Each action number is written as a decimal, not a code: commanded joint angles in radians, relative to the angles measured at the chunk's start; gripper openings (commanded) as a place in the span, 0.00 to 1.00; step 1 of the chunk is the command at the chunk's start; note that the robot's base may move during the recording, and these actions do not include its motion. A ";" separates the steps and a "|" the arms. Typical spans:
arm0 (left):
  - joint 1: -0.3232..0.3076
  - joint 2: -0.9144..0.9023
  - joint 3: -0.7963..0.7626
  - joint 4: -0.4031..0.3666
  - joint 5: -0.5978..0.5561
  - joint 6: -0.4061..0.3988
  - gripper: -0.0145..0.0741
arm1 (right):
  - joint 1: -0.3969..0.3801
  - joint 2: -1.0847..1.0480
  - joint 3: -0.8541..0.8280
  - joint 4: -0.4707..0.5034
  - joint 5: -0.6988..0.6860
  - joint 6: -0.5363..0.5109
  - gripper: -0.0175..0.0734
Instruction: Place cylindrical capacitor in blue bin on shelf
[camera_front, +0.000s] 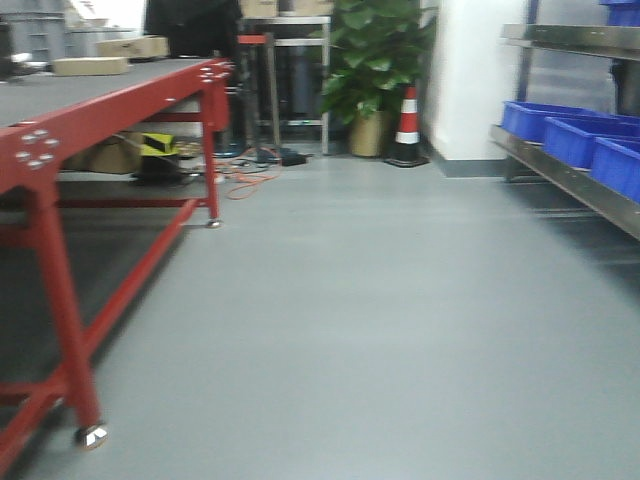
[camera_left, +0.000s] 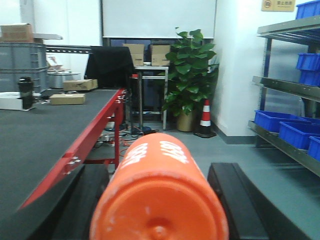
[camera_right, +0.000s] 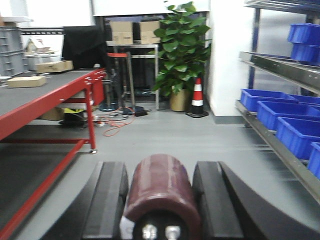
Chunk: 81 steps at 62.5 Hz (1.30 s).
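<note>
A dark red cylindrical capacitor (camera_right: 160, 195) with two metal terminals on its near end lies between the black fingers (camera_right: 112, 200) of my right gripper (camera_right: 160, 166), which is shut on it. My left gripper (camera_left: 160, 169) is shut on an orange cylinder (camera_left: 160, 200) printed with white "400". The steel shelf (camera_front: 570, 178) runs along the right, and several blue bins (camera_front: 575, 140) sit on its lower level. Both wrist views also show the shelf (camera_right: 272, 135) and its blue bins (camera_right: 260, 100) to the right and ahead. Neither gripper appears in the exterior view.
A red-framed, dark-topped table (camera_front: 110, 110) on castors stands at the left, with cardboard boxes (camera_front: 90, 66) on it. A potted plant (camera_front: 375, 60), a traffic cone (camera_front: 408, 125) and loose orange cables (camera_front: 250, 182) lie ahead. Grey floor (camera_front: 380, 320) stretches between table and shelf.
</note>
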 joint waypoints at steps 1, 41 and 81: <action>0.000 -0.005 -0.001 -0.009 -0.020 0.002 0.04 | -0.004 -0.002 -0.002 -0.013 -0.024 -0.002 0.01; 0.000 -0.005 -0.001 -0.009 -0.020 0.002 0.04 | -0.004 -0.002 -0.002 -0.013 -0.024 -0.002 0.01; 0.000 -0.005 -0.001 -0.009 -0.020 0.002 0.04 | -0.004 -0.002 -0.002 -0.013 -0.024 -0.002 0.01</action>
